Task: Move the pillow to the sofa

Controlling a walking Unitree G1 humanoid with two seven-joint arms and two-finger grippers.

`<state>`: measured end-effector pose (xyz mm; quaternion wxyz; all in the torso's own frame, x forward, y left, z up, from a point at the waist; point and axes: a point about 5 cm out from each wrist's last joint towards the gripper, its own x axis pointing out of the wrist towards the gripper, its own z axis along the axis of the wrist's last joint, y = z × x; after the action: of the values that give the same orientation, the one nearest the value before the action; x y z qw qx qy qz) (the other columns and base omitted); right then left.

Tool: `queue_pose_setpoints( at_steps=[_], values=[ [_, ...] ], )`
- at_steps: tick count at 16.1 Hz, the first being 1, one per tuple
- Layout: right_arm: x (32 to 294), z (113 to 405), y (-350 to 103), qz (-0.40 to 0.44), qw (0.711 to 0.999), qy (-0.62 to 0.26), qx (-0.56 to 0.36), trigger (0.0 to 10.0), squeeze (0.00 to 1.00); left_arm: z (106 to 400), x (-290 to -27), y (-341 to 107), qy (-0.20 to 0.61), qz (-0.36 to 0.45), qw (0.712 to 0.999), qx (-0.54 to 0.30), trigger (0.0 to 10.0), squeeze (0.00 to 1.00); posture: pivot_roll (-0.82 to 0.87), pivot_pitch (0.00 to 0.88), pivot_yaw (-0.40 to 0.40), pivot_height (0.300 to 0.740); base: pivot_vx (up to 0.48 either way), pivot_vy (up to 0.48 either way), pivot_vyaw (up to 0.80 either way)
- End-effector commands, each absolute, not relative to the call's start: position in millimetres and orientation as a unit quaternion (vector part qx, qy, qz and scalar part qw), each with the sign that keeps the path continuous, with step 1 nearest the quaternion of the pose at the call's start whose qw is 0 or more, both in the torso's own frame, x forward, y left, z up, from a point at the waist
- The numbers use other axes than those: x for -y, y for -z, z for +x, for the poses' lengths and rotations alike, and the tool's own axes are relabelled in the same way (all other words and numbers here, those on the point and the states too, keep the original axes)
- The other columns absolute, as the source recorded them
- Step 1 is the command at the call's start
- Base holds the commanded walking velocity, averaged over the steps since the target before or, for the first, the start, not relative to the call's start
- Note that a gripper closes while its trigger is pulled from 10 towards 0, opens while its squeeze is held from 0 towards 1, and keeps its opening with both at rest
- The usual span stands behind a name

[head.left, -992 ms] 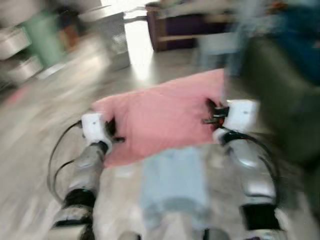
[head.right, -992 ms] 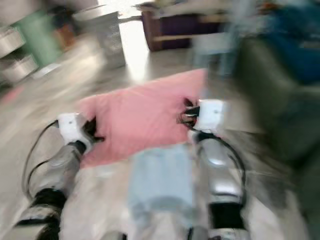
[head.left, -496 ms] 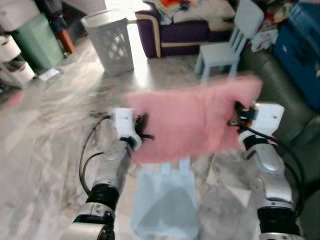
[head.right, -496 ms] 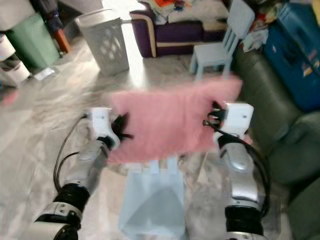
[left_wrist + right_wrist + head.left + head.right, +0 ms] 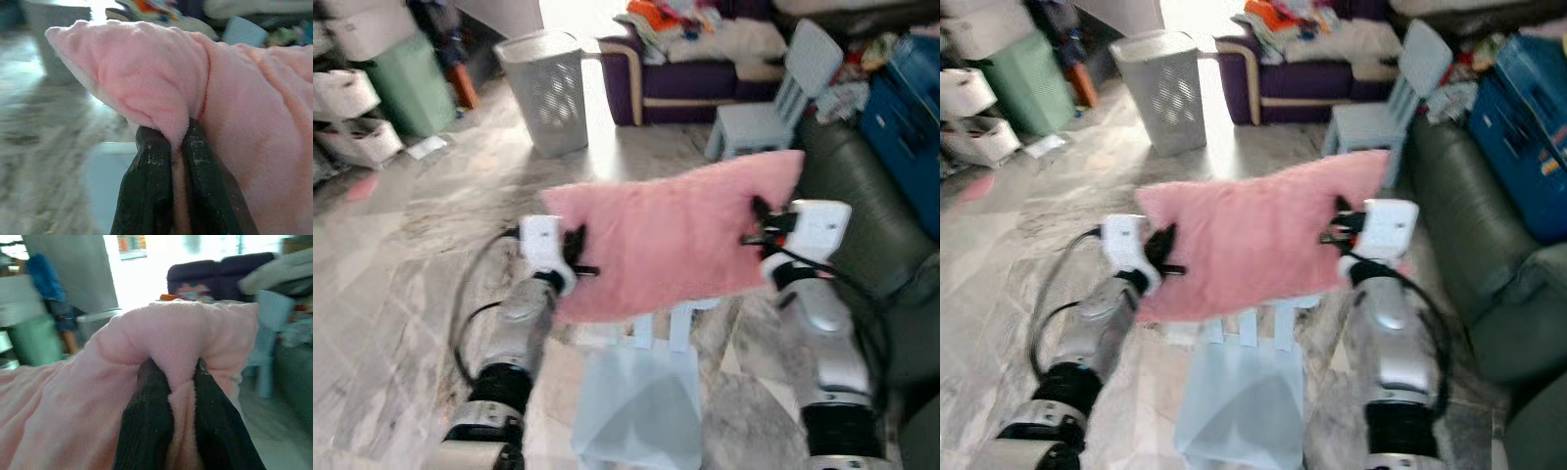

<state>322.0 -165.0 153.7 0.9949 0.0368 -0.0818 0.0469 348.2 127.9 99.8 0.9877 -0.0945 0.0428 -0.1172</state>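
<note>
The pink pillow (image 5: pixel 671 235) hangs stretched between the two hands above the marble floor (image 5: pixel 401 255), its right end higher than its left. The left hand (image 5: pixel 576 257) is clenched on the pillow's left edge, fabric pinched between its black fingers (image 5: pixel 146 196); the right hand (image 5: pixel 756 225) grips the right edge likewise. The dark green sofa (image 5: pixel 1459 245) lies just beyond the right hand, a pale blue chair (image 5: pixel 773 98) ahead

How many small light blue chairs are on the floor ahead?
2. One chair stands beyond the pillow, near the purple couch. The other chair lies just beneath the pillow, between the arms. More may be hidden.
</note>
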Motion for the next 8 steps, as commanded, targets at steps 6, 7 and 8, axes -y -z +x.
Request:
queue_pose_setpoints(
  at_steps=[6,7,8],
  values=[
    [160.6,320.1,-160.7,0.039,0.994,-0.063,0.083,10.0,0.00,343.1,-123.2,-100.0,0.117,-0.100,0.988,-0.034,10.0,0.00,-0.21,0.000,0.048,0.740,0.000,0.000,-0.23],
    [161.0,319.6,-160.7,0.039,0.994,-0.064,0.083,10.0,0.00,342.2,-122.8,-98.4,0.117,-0.107,0.987,-0.039,10.0,0.00,-0.21,0.000,0.046,0.740,0.000,0.000,-0.79],
    [161.4,319.3,-160.5,0.040,0.994,-0.064,0.082,10.0,0.00,341.2,-122.6,-97.4,0.117,-0.107,0.987,-0.040,10.0,0.00,-0.21,0.000,0.044,0.740,0.000,0.000,-0.78]
  ],
)
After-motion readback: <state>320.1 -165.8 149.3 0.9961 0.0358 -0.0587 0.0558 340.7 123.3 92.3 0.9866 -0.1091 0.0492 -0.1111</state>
